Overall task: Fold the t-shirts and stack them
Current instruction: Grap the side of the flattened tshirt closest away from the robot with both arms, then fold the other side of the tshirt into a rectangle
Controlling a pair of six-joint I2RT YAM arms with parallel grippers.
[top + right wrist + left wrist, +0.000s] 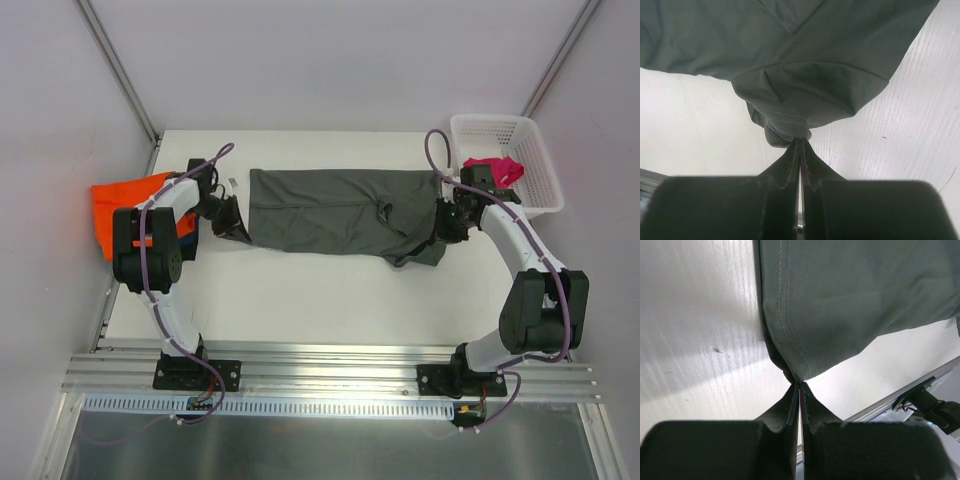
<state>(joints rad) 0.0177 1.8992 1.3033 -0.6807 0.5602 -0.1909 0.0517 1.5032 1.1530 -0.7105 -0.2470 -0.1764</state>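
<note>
Operator, your left gripper pinches the dark grey cloth t-shirt at one hem corner; your right gripper pinches the opposite end.

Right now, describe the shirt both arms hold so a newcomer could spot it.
On the white table, look between the two arms. The dark grey t-shirt lies spread there, its ends pinched by the left gripper and the right gripper. Its neighbours are bright: the orange shirt at the left edge, the pink shirt at the basket.
</note>
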